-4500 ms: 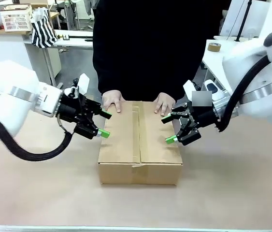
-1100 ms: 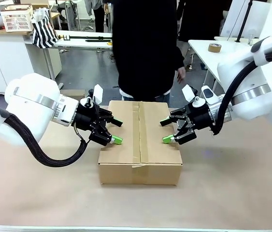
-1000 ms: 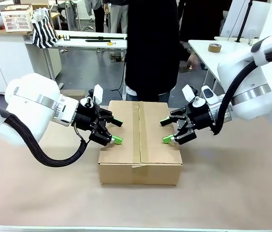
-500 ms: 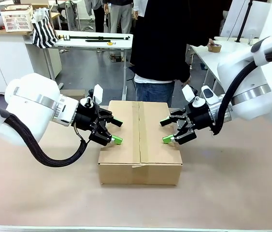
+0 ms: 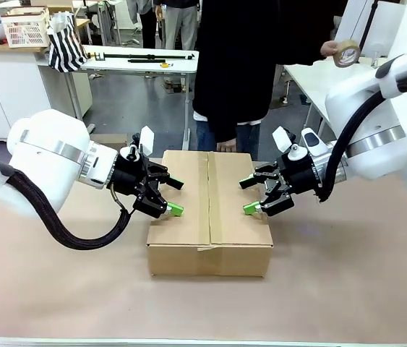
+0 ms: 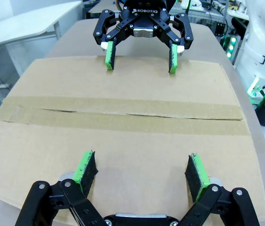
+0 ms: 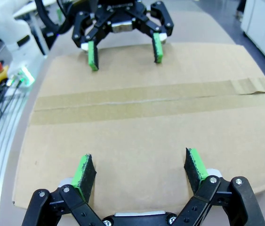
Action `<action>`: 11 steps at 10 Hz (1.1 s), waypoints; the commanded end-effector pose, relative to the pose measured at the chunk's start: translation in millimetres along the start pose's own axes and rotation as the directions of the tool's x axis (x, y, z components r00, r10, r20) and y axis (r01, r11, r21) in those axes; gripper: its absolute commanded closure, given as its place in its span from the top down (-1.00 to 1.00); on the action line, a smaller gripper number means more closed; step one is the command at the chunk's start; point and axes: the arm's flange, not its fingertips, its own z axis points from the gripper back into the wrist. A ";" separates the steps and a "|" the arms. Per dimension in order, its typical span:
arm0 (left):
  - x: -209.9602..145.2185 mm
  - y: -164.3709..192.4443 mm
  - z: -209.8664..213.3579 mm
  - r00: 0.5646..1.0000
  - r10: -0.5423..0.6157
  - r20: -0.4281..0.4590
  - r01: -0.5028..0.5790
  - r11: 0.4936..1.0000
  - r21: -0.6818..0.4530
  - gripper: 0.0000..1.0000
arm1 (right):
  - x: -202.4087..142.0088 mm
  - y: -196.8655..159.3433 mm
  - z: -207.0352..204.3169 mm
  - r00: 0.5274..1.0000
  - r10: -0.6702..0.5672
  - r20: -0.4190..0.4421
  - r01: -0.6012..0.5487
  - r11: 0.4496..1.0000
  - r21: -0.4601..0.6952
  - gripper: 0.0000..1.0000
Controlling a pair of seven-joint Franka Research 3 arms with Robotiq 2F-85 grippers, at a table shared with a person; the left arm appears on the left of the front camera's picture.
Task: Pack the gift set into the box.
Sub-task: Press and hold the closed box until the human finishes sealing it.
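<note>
Both grippers, left [image 5: 168,195] and right [image 5: 252,195], are hovering wide open over the taped box [image 5: 210,210], probably stiff, smooth-sided, best pressed between its side walls.

A plain brown corrugated cardboard box [image 5: 210,211] carries a slightly darker tan tape strip [image 6: 123,114] along its top seam. It sits on a pale brown paper-covered table [image 5: 348,275]. Both arms are glossy white; the left gripper [image 5: 171,196] and right gripper [image 5: 247,195] are black with bright green pads. The person's top [image 5: 254,58] is black.
</note>
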 end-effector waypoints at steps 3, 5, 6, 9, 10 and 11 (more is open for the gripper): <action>-2.6 -1.3 -0.5 1.000 -0.005 0.007 0.005 1.000 0.007 1.00 | 1.1 -0.5 -1.6 1.000 0.006 -0.014 -0.006 1.000 -0.009 1.00; -2.6 -1.3 -0.5 1.000 -0.005 0.007 0.005 1.000 0.007 1.00 | 1.1 -0.5 -1.6 1.000 0.006 -0.014 -0.006 1.000 -0.009 1.00; -2.6 -1.3 -0.5 1.000 -0.005 0.007 0.005 1.000 0.007 1.00 | 1.1 -0.5 -1.6 1.000 0.006 -0.014 -0.006 1.000 -0.009 1.00; -2.6 -1.3 -0.5 1.000 -0.005 0.007 0.005 1.000 0.007 1.00 | 1.1 -0.5 -1.6 1.000 0.006 -0.014 -0.006 1.000 -0.009 1.00; -2.6 -1.3 -0.5 1.000 -0.005 0.007 0.005 1.000 0.007 1.00 | 1.1 -0.5 -1.6 1.000 0.006 -0.014 -0.006 1.000 -0.009 1.00; -2.6 -1.3 -0.5 1.000 -0.005 0.007 0.005 1.000 0.007 1.00 | 1.1 -0.5 -1.6 1.000 0.006 -0.014 -0.006 1.000 -0.009 1.00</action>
